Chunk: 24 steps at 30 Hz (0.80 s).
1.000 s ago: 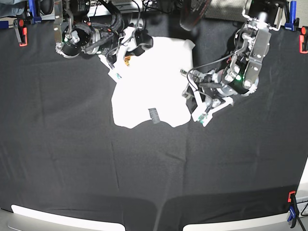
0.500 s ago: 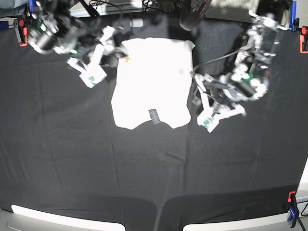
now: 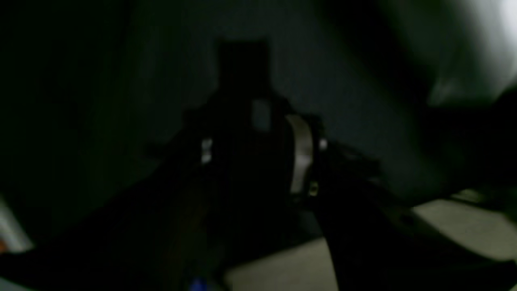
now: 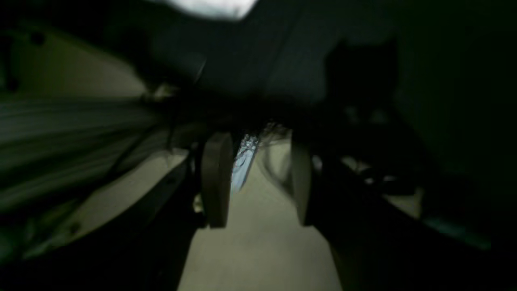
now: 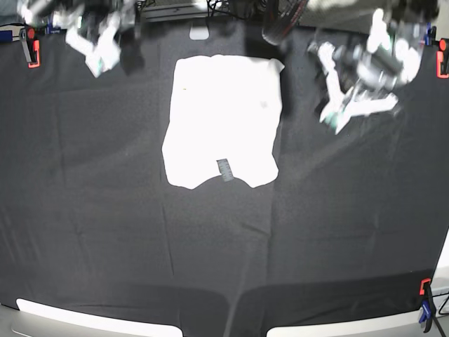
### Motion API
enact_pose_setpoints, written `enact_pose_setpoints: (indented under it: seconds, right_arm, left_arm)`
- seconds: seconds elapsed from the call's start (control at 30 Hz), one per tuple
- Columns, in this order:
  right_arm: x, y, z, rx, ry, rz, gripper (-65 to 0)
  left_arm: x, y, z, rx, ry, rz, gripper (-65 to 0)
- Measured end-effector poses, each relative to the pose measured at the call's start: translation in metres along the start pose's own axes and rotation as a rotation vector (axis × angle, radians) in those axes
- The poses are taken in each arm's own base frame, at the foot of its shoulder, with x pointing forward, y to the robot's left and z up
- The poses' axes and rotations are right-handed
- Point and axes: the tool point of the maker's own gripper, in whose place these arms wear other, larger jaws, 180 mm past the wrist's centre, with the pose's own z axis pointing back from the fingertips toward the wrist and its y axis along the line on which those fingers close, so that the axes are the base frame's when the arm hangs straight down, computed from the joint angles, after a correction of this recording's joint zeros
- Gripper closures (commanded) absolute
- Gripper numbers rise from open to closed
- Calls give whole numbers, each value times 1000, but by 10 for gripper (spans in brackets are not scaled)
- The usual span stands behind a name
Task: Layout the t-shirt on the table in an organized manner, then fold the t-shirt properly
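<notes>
The white t-shirt [image 5: 221, 112] lies flat, back side up, at the back middle of the black table [image 5: 224, 246], with its grey tag [image 5: 225, 169] near the front edge of the cloth. My left gripper [image 5: 337, 105] is blurred, raised to the right of the shirt, with its jaws spread and empty. My right gripper [image 5: 100, 60] is blurred at the back left, apart from the shirt. The right wrist view shows this gripper [image 4: 258, 149] with its two fingers apart and nothing between them. The left wrist view is too dark to read.
Red clips sit at the table's back left [image 5: 31, 48] and back right [image 5: 442, 63] edges, and another at the front right [image 5: 425, 288]. Cables and equipment crowd the back edge behind the shirt. White panels line the front edge.
Both grippers have let go and pulled away from the shirt, the right one to the back left, the left one up and to the right. The shirt's back left part now lies flat.
</notes>
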Motion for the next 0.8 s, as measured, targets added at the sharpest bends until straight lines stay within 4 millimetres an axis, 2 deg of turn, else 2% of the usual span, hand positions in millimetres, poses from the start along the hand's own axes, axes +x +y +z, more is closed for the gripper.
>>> enact_pose_setpoints:
  seconds: [0.07,0.17,0.33,0.47,0.63,0.8]
  right_arm:
    - [-19,9,3,19,49,-23,-240]
    - [-44,18,9,38,116,-44,-240]
    - [-80,36,21,76,215,-88,-240]
    - [-90,42,26,85,242,-100,-240]
    - [-92,42,26,87,247,-101,-240]
    - [-91,42,26,87,241,-102,-240]
  left_arm:
    - [-12,8,14,80,16,-18,-198]
    - [-27,9,33,147,39,-38,-198]
    - [-70,-18,46,96,153,-50,-198]
    - [-87,-30,52,72,182,-65,-198]
    - [-93,-32,54,101,178,-23,-198]
    - [-131,-56,44,79,277,55,-198]
